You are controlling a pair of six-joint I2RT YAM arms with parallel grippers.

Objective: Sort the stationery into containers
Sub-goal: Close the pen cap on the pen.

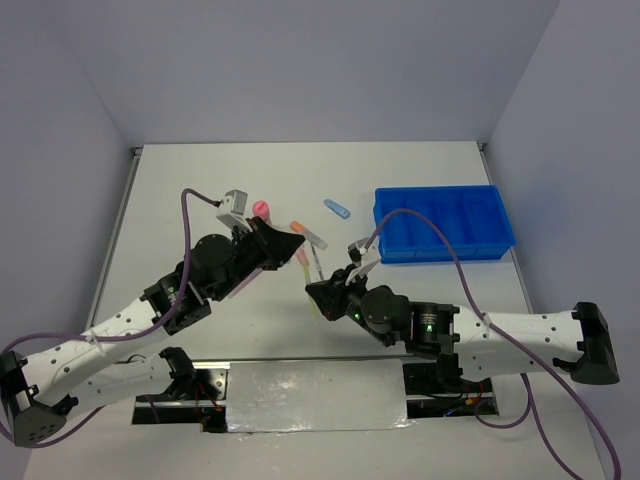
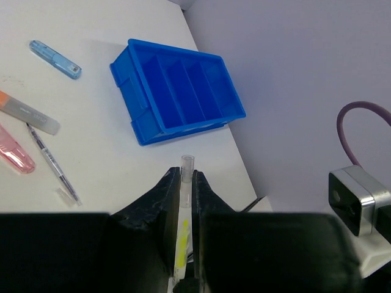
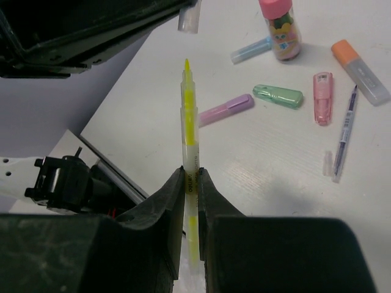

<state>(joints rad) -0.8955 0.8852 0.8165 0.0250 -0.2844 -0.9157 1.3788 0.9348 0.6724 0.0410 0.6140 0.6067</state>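
Right gripper (image 3: 190,177) pinches the yellow pen (image 3: 189,116) mid-air over the bench's middle. Left gripper (image 2: 181,175) clamps the clear cap (image 3: 189,18). Any misalignment could jam the tip and twist the pen loose.

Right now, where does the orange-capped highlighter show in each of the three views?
Top external: the orange-capped highlighter lies mid-table, left of the blue tray.
Left wrist: at the left edge, cap end cut by the frame.
Right wrist: upper right corner, cap pointing up-left.
Shared landmark: the thin grey pen lying beside it.
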